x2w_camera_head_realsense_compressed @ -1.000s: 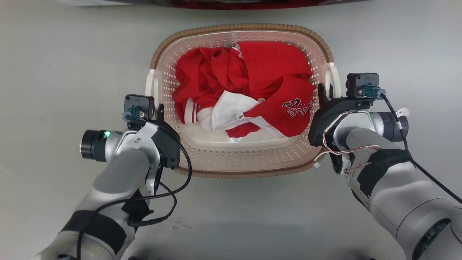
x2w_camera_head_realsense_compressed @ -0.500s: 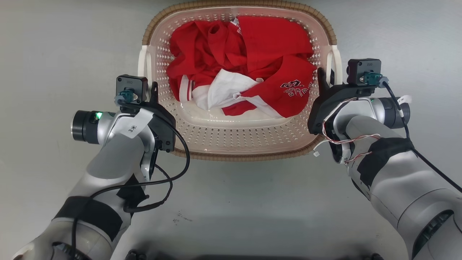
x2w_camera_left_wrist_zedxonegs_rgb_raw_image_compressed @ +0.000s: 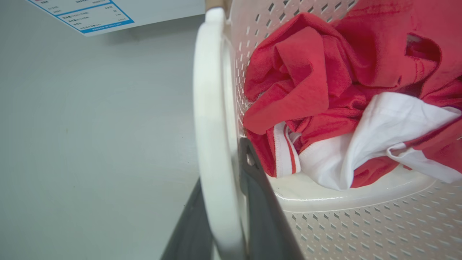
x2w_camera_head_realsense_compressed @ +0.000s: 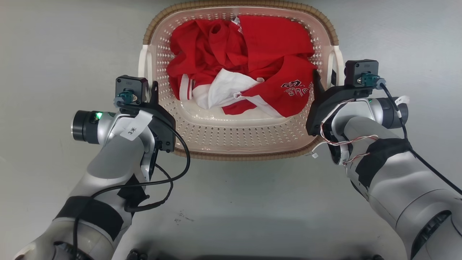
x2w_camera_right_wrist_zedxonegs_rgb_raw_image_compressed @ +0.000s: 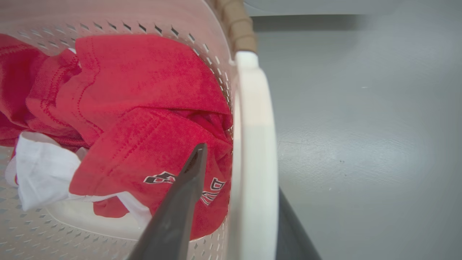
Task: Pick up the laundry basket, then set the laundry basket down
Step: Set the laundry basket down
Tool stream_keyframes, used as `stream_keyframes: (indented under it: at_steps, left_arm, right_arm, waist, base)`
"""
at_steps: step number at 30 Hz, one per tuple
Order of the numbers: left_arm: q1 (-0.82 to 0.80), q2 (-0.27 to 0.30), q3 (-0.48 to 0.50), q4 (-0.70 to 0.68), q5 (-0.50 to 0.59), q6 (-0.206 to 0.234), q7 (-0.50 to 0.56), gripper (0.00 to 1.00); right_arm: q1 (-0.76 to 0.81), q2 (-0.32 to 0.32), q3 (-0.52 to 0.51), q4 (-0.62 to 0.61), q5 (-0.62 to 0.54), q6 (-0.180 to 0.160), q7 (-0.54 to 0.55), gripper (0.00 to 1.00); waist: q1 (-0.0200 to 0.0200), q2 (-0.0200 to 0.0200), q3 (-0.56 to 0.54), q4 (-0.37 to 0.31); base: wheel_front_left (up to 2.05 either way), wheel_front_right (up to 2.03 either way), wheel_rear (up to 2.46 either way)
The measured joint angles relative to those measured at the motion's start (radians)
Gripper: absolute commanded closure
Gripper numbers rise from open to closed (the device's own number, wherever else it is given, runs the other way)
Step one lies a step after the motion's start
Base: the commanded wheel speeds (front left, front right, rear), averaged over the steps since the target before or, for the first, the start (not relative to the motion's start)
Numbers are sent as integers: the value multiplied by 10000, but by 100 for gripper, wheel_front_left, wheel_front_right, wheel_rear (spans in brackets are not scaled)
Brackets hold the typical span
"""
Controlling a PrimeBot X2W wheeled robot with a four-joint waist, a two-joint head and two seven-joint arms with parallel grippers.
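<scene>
Your basket [x2w_camera_head_realsense_compressed: 234, 156], heaped with red and white clothes [x2w_camera_head_realsense_compressed: 274, 47], lies straight ahead between both arms, with grey floor [x2w_camera_head_realsense_compressed: 231, 202] around it. Your left gripper [x2w_camera_left_wrist_zedxonegs_rgb_raw_image_compressed: 222, 169] is clamped on the left handle [x2w_camera_left_wrist_zedxonegs_rgb_raw_image_compressed: 211, 126], one finger inside the wall and one outside. Your right gripper [x2w_camera_right_wrist_zedxonegs_rgb_raw_image_compressed: 245, 177] straddles the right handle [x2w_camera_right_wrist_zedxonegs_rgb_raw_image_compressed: 252, 144] likewise, but it is opening, not squeezing.
</scene>
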Motion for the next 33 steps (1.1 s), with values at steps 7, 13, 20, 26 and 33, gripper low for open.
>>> stream_keyframes:
  at_steps: [7, 13, 20, 26, 33]
  left_arm:
    - [16, -142, 61, 73, -15, -2, -2, 0]
    - [17, -203, 151, 102, -73, 0, -42, 0]
    - [25, -203, 207, 205, -176, 2, -104, 0]
    - [63, -205, 255, 221, -209, 0, -196, 0]
    - [143, -144, 282, 219, -205, -94, -313, 0]
  right_arm:
    - [0, 142, 23, 19, -56, 48, -46, 0]
    - [-1, 146, 29, 75, -58, 50, -59, 0]
    - [37, 169, -12, 238, -46, 58, -134, 0]
    - [81, 188, -119, 533, -25, 59, -226, 0]
    - [323, 192, -418, 619, 125, 59, -322, 0]
  waist:
    - [0, 0, -133, 46]
    - [0, 0, -258, 78]
    - [0, 0, -473, 64]
    - [0, 0, -824, -3]
    - [0, 0, -1390, -142]
  base:
    - [0, 0, 0]
    - [0, 0, 0]
    - [0, 0, 0]
    - [0, 0, 0]
    - [0, 0, 0]
